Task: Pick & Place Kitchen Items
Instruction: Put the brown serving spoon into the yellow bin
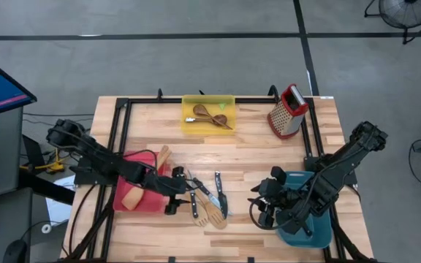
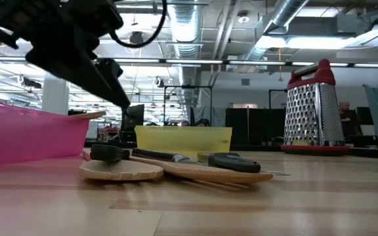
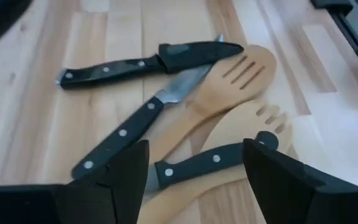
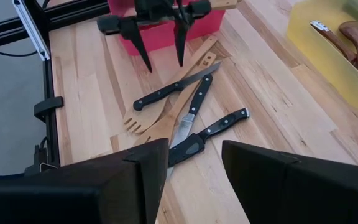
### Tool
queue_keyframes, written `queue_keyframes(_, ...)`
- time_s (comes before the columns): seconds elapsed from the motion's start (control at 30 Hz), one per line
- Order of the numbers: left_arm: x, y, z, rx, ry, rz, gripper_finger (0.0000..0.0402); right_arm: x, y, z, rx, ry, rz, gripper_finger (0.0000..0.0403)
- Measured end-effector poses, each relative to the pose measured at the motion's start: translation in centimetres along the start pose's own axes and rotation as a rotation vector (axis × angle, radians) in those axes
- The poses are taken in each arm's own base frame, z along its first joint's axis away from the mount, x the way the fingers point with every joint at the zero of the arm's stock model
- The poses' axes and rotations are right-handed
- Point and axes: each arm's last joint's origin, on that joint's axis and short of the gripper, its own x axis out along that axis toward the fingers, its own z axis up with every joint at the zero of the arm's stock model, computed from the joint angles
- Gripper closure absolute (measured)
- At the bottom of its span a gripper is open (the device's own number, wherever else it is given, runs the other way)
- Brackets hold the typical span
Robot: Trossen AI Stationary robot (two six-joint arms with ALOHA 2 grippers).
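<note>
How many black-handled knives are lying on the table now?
3, all in the loose pile beside the red bin: one knife nearest the left gripper, one across the pale turners, one sheathed. None seems hidden.

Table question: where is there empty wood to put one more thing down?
The widest bare wood lies between the yellow bin and the knives, stretching toward the grater. The table's front edge is also free. It is crowded where knives and spatulas pile beside the red bin, under the open left gripper.
</note>
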Motion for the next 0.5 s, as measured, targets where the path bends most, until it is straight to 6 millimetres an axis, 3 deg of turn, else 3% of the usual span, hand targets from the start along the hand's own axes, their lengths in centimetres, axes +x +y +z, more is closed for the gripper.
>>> queue_keyframes(0.17,0.7,-0.1,-0.5,0.011,0.056,-0.022,0.0162,0.0,0.0,0.0,-0.002,0.001,-0.002,0.024)
queue_keyframes(0.5,0.1,-0.2,1.2,0.088,0.213,-0.017,0.0156,0.0,0.0,0.0,-0.005,0.003,-0.004,0.024)
